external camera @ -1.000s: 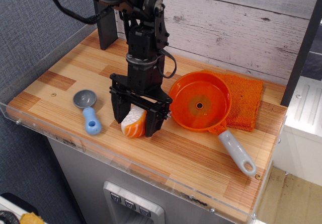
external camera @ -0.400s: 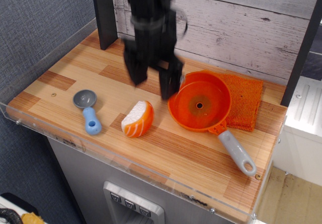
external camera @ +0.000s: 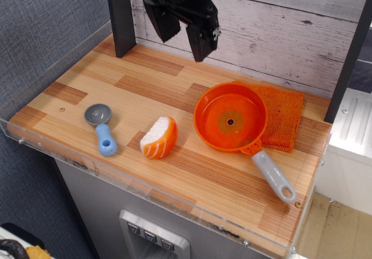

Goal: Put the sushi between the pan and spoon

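I take the sushi (external camera: 158,137) as my reference and read across from the left. The spoon (external camera: 100,127) lies to its left, well clear of it, grey bowl toward the back of the table (external camera: 192,171) and blue handle pointing to the front edge. The sushi itself rests on the wood, tipped on its side, with the white rice facing up and left and the striped orange top facing the front; its long axis runs slantwise from front-left to back-right. To its right, close but not touching, sits the pan (external camera: 230,118), its grey handle reaching away to the front-right, and behind the pan an orange cloth (external camera: 284,116) lies partly under its rim. The gripper (external camera: 183,33) hangs high above and behind the sushi, toward the plank wall (external camera: 279,26), with its jaws spread wide and nothing between them. So the sushi lies below and forward of the jaws, a little to their left, in the gap between spoon and pan. I judge the placing done as it lies, though the sushi sits nearer the pan than the spoon. I can read no brand, label or writing anywhere in this view.
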`<state>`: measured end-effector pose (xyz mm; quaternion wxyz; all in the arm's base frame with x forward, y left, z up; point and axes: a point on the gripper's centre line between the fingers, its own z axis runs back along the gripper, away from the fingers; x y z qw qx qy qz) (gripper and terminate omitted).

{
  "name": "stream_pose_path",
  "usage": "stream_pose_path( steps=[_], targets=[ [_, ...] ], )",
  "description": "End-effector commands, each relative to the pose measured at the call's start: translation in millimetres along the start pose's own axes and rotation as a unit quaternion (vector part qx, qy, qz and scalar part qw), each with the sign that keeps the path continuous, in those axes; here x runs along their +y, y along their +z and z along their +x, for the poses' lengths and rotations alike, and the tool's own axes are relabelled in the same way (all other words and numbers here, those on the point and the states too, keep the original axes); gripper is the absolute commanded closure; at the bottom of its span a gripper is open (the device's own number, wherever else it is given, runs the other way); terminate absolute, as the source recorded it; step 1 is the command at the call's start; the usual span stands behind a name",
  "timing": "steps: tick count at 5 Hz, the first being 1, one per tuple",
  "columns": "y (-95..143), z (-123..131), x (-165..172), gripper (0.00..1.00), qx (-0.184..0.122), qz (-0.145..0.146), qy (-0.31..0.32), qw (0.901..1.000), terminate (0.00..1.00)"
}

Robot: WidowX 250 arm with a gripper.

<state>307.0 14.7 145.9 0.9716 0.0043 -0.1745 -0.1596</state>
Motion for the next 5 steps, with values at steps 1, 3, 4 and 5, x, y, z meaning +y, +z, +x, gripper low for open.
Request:
stream_pose_path(
  steps=[1, 3, 4, 5],
  targets=[
    [20.2, -7.2, 8.6, 0.00, -0.022, 0.011, 0.000, 0.9997, 0.00],
    [20.2, -7.2, 8.6, 0.00, -0.022, 0.011, 0.000, 0.9997, 0.00],
    [20.2, -7.2, 8.6, 0.00, -0.022, 0.011, 0.000, 0.9997, 0.00],
    [20.2, -7.2, 8.6, 0.00, -0.022, 0.011, 0.000, 0.9997, 1.00]
  ],
)
